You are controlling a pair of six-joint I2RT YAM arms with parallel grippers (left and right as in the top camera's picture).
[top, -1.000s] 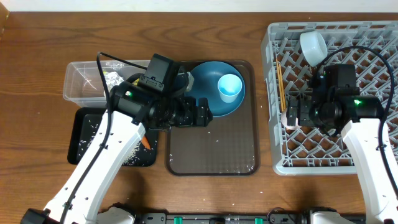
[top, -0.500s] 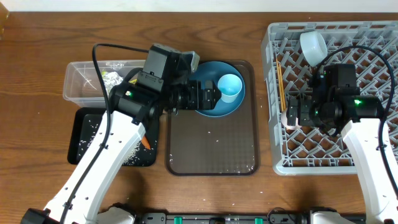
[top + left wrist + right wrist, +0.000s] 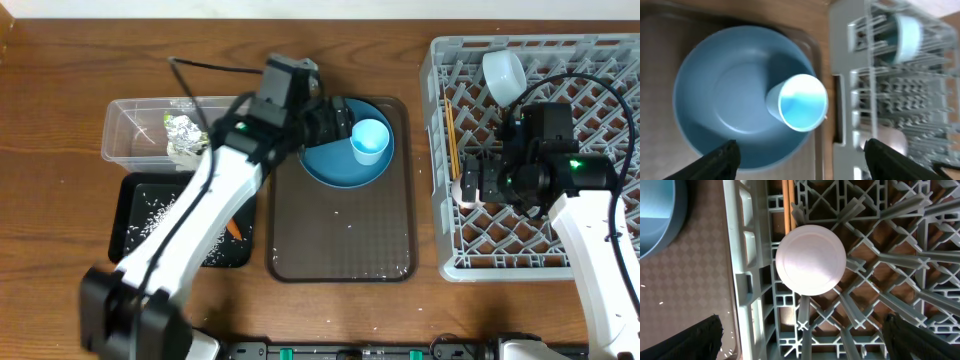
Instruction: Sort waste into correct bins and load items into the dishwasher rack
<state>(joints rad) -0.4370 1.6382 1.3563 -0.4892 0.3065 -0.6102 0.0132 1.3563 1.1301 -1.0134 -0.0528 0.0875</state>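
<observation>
Left tool (image 3: 800,150) is spread wide with nothing in it, hanging over the light blue plastic cup (image 3: 801,102), which sits on the big round blue plate (image 3: 715,100) at the far end of the flat brown tray (image 3: 340,230). Right tool (image 3: 801,322) is wide open too, over the pale pink cup (image 3: 811,259) sitting bottom-up at the left edge of the grey pegged dishwasher rack (image 3: 600,60).

A flat brown tray (image 3: 340,235) lies near the middle of the tabletop (image 3: 60,120) — rounded corners, a low raised rim, its longer side running front to back. From the right wrist view its floor shows a fine chequered texture. The tabletop is dark wood, its grain running left to right — a pale wall (image 3: 200,10) edges its far side.
</observation>
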